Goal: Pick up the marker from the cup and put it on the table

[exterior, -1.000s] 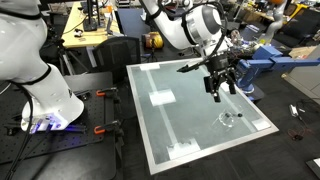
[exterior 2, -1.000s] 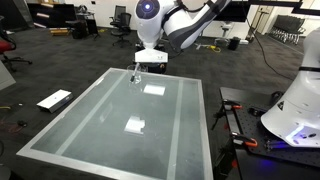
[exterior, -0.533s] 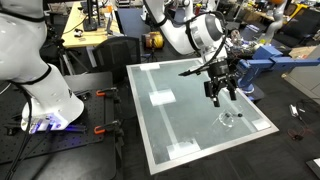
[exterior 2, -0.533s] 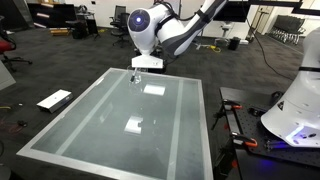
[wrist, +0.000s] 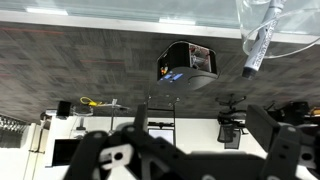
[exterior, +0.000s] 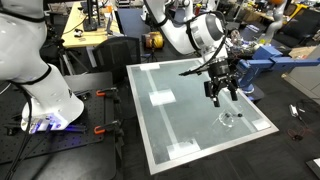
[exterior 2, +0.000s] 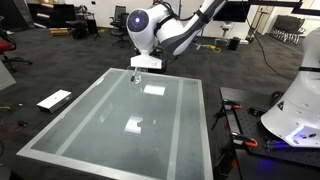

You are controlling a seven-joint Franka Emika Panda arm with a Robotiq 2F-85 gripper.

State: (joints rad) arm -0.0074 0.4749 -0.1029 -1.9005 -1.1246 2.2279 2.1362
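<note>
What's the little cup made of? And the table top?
The cup looks like clear glass or plastic: the table shows through it. The table top seems to be glass or something glassy, smooth and pale grey-green, with a soft shine.

The cup (exterior: 230, 118) stands on the counter (exterior: 190, 125), close to the right-hand edge of the top as pictured, with the marker (wrist: 254, 50) leaning inside it. The end effector (exterior: 221, 93) hangs over the counter, above and just behind the cup, apart from it. One tape patch (exterior: 162, 98) lies toward the counter's left, another (exterior: 181, 149) near its front edge. In an exterior view, the cup (exterior 2: 135, 78) sits by the far edge, and a flat panel (exterior 2: 54, 100) lies on the floor left of the counter.
</note>
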